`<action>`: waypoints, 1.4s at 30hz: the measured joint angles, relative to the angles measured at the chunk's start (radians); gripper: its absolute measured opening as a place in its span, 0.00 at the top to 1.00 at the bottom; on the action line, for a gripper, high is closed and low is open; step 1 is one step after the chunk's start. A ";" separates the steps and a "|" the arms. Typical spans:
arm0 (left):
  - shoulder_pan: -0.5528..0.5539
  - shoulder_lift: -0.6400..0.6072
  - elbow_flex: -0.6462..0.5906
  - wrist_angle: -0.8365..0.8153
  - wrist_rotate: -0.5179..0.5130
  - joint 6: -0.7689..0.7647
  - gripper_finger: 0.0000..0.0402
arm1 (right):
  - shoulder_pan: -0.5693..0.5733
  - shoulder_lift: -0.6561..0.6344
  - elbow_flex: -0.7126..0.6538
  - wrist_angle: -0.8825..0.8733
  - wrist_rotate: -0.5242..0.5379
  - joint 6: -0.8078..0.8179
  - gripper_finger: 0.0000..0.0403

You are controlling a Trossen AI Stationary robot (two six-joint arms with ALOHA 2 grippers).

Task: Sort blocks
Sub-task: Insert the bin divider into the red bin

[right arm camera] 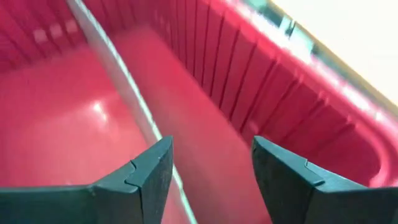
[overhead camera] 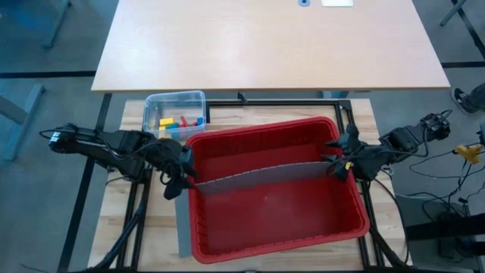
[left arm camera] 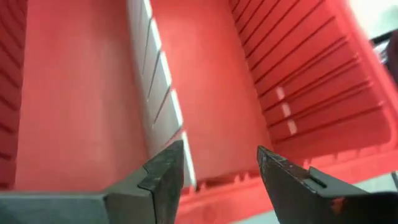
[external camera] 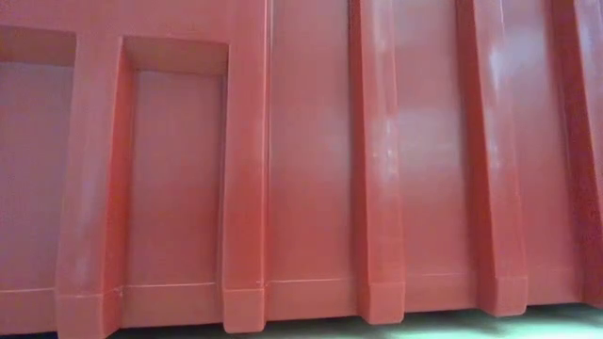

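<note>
You're on bin setup: the grey slotted divider panel (overhead camera: pixel 261 176) spans the red ribbed plastic bin (overhead camera: pixel 280 235), left gripper (overhead camera: pixel 179 180) and right gripper (overhead camera: pixel 339 161) at its ends, fingers apart. Next, fetch the small coloured plastic blocks (overhead camera: pixel 179 122) in the clear tub (overhead camera: pixel 173 99) beside the bin; its wall intervenes

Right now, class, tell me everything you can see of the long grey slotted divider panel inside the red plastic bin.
The long grey slotted divider panel is a thin strip that looks like plastic, with evenly spaced upright slots. It stands on edge across the red plastic bin, spanning side wall to side wall and bowing slightly, splitting it into two compartments. Both open grippers, left and right, sit at its ends; neither grips it.
</note>
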 joint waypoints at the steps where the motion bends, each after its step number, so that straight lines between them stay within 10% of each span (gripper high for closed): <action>1: 0.000 -0.002 0.000 0.019 0.000 0.000 0.56 | 0.000 -0.006 0.000 0.035 0.014 -0.025 0.52; 18: 0.000 -0.113 -0.011 0.241 -0.215 0.050 0.65 | 0.000 -0.227 0.000 0.242 0.222 -0.116 0.64; 42: 0.000 -0.339 -0.340 0.629 -0.324 -0.077 0.73 | 0.000 -0.515 -0.105 0.153 0.195 -0.071 0.71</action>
